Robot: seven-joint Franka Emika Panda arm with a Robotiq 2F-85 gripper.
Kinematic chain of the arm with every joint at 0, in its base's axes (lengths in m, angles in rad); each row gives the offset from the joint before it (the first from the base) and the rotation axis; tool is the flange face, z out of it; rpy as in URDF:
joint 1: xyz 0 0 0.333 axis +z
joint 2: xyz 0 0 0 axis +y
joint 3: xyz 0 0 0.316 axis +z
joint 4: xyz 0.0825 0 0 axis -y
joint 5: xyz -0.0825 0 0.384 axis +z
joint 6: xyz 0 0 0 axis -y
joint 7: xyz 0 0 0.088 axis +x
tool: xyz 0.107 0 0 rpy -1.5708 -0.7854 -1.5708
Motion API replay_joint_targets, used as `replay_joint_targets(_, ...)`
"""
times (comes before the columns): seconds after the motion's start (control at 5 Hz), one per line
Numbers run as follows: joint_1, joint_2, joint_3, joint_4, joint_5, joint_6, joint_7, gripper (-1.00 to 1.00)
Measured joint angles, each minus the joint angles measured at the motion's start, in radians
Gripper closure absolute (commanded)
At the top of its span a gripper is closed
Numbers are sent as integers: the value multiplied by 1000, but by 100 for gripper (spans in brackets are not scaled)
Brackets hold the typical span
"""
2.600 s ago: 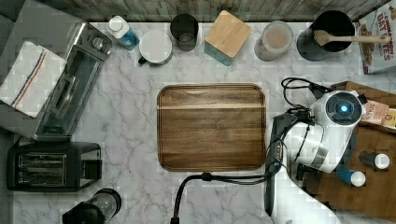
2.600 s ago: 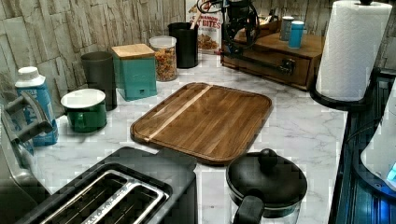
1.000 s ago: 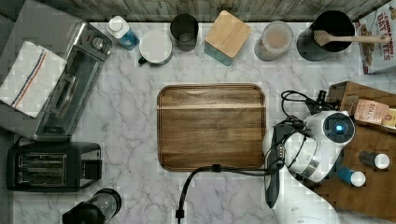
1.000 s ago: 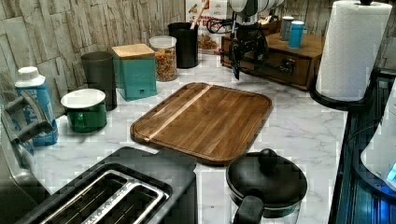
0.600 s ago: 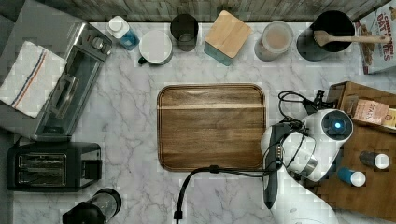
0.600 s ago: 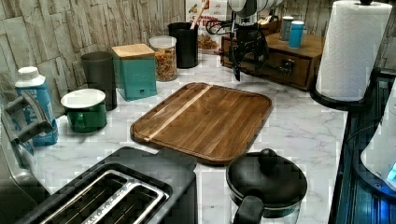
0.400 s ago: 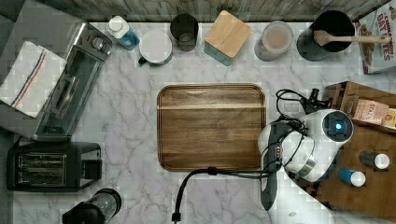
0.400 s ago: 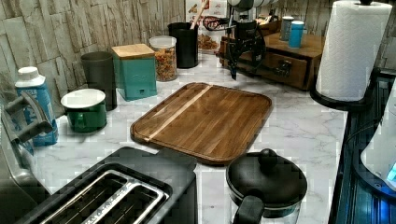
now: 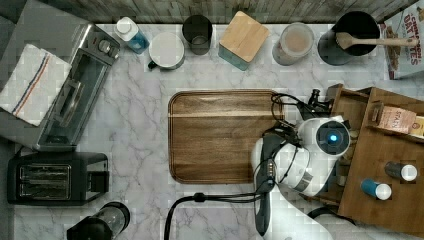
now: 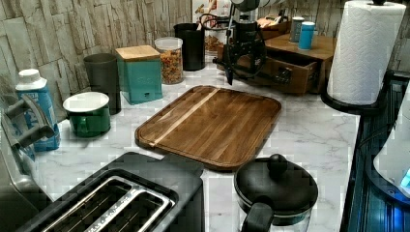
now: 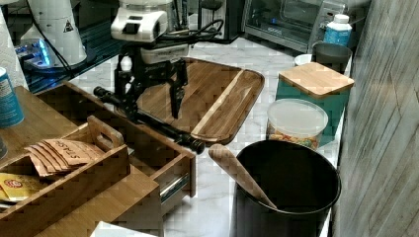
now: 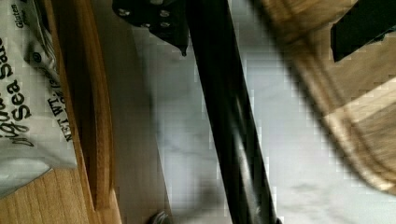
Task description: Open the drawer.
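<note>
The wooden drawer (image 11: 148,143) stands partly pulled out of its cabinet (image 9: 380,190); its long black bar handle (image 11: 158,126) runs across the front panel. My gripper (image 11: 150,101) hangs open over that handle, one finger (image 11: 175,98) on the cutting-board side and the other finger (image 11: 123,96) toward the drawer front. In the wrist view the handle (image 12: 224,116) passes between the two dark fingertips (image 12: 163,18), with my gripper (image 12: 261,23) not closed on it. From the left view my gripper (image 10: 244,63) sits at the drawer front (image 10: 290,75).
The cutting board (image 9: 220,135) lies just beside the drawer. A black pot with a wooden spoon (image 11: 286,187), a jar (image 11: 296,121) and a teal canister (image 11: 314,84) line the wall. A paper towel roll (image 10: 362,48) stands near the cabinet. Packets (image 11: 59,153) fill the cabinet's tray.
The arm came down to the handle, then shifted toward the top view's left, and the drawer slid out with it.
</note>
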Motion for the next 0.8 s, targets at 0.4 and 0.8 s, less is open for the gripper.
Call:
replay_joint_targets(0.4, 100, -15, 66, -12, 22, 1, 78, -100)
replay_joint_targets(0.8, 110, -16, 87, -14, 6, -6, 257, -100)
